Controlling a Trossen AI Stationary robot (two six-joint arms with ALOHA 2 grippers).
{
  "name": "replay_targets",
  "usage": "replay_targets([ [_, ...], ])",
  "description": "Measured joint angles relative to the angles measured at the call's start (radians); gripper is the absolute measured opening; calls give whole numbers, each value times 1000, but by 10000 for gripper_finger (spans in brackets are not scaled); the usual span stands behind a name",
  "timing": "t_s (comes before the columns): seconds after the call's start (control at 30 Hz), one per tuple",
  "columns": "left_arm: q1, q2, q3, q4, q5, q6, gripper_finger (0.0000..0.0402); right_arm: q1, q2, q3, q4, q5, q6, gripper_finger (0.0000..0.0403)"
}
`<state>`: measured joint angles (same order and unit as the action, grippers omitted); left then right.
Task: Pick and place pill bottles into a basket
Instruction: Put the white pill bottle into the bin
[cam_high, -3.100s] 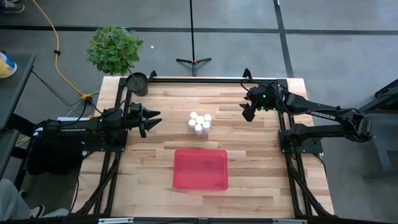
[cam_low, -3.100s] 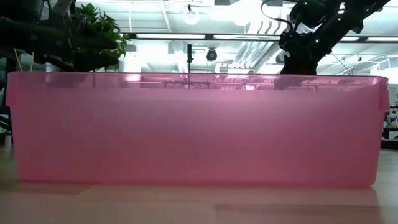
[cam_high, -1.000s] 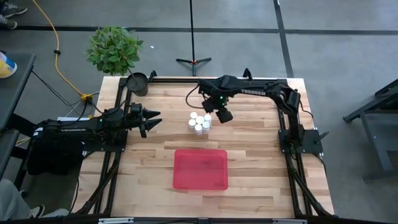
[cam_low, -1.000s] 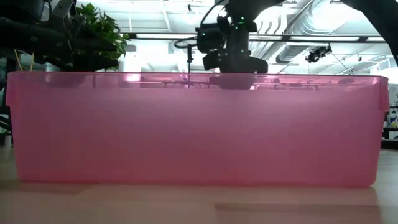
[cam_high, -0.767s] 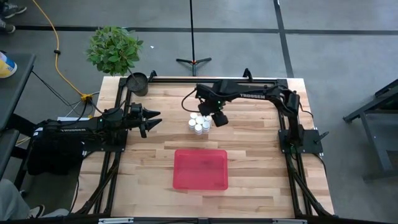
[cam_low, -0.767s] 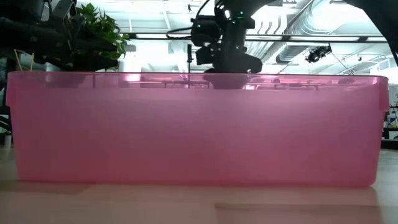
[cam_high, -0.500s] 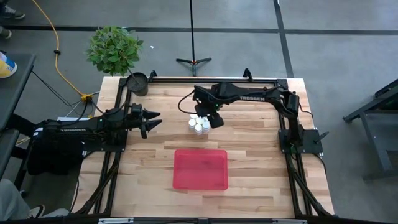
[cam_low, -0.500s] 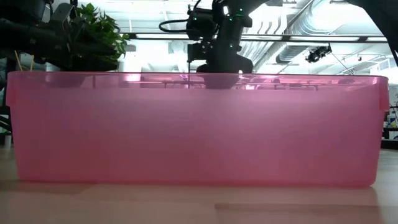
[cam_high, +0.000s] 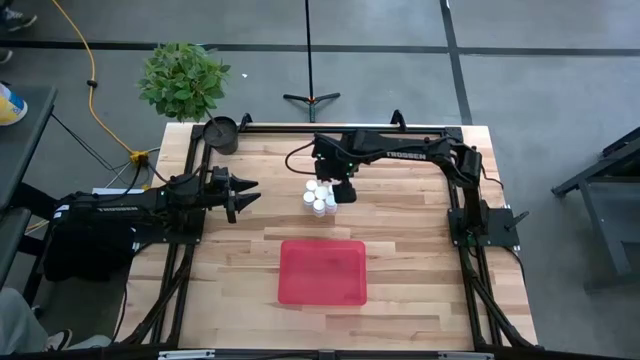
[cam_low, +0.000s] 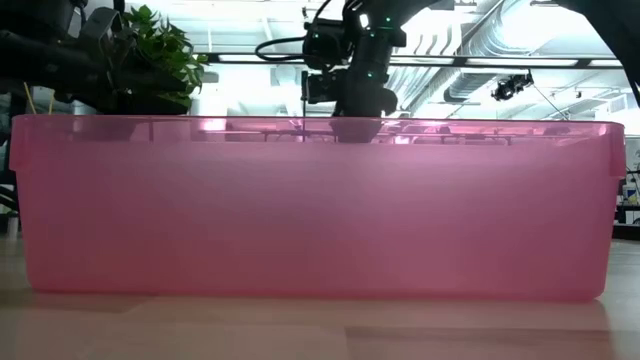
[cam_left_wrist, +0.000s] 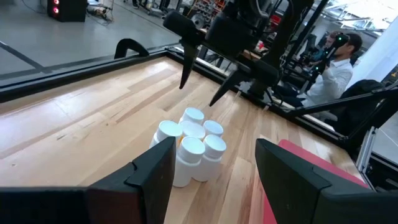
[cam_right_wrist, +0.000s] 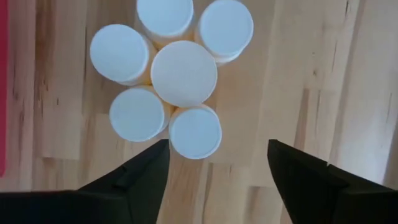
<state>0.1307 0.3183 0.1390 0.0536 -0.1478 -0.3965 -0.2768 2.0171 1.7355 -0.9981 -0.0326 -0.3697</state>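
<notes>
Nearest me, the red tray (cam_high: 322, 271) lies empty at the front of the wooden surface (cam_high: 400, 250); seen from table height, its pink wall (cam_low: 315, 205) blocks the bottles and tabletop behind it.

Just past it, mid-surface, the pill bottles (cam_high: 320, 196) stand upright: small white cylinders with round white caps, the outer ones packed touching around a middle one (cam_right_wrist: 184, 73), with a hint of orange showing between them.

The right gripper (cam_high: 343, 190) has swung in from the far right corner over the last few seconds and now hangs at the right edge of that cluster, pointing straight down. Its fingers (cam_right_wrist: 134, 177) stand wide apart and hold nothing, and they have spread wider within the past second. I'd judge a first pick is being lined up; nothing has been lifted yet.

The left gripper (cam_high: 240, 193) waits at the left side, unmoved, fingers (cam_left_wrist: 149, 171) partly apart and empty, aimed at the bottles (cam_left_wrist: 189, 149).
</notes>
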Motion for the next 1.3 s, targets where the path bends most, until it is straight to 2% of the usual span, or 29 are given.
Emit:
replay_targets([
  [0.33, 0, 0, 0, 0, -1, 0, 253, -13, 0, 0, -14, -6, 73, 275],
  [0.83, 0, 0, 0, 1, -7, 0, 253, 10, 11, 0, -80, -94, -146, 275],
  [1.3, 0, 0, 0, -3, -5, 0, 253, 18, 98, 0, -91, 23, -279, 275],
])
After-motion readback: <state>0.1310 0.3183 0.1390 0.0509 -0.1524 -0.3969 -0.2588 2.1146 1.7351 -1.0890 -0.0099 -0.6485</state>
